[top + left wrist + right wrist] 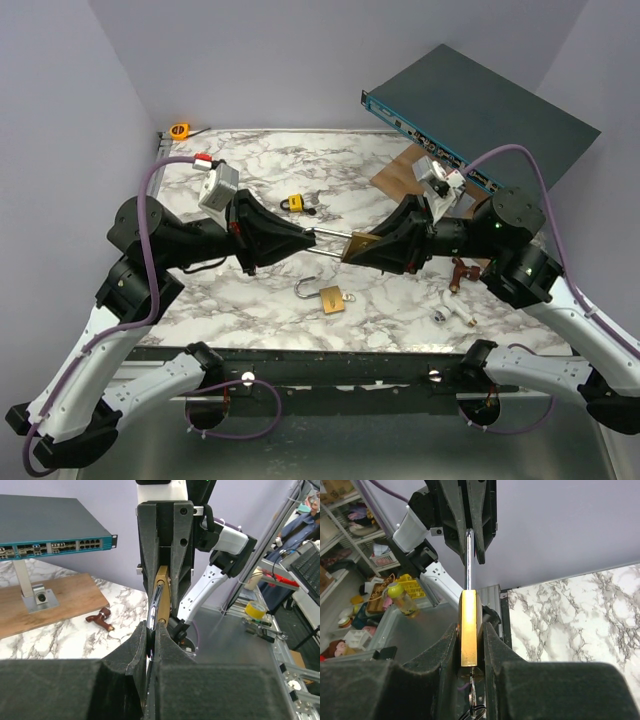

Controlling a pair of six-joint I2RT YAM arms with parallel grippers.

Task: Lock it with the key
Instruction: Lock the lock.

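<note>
A brass padlock (360, 246) is held in the air over the middle of the table between both arms. My right gripper (374, 247) is shut on its body, which shows edge-on between the fingers in the right wrist view (469, 630). A key (472, 692) with a ring sticks out of the lock's underside. My left gripper (306, 234) is shut on the steel shackle (330, 236). The shackle (155, 607) runs from the left gripper (152, 630) to the lock body (163, 592). In the right wrist view the shackle (468, 560) rises into the left fingers.
A second brass padlock (326, 298) with its shackle open lies on the marble table (260, 160) in front. A small yellow padlock (294, 203) lies behind. A brown tool (461, 271), white bits (452, 313), a wooden board (400, 172) and a network switch (480, 110) are at right.
</note>
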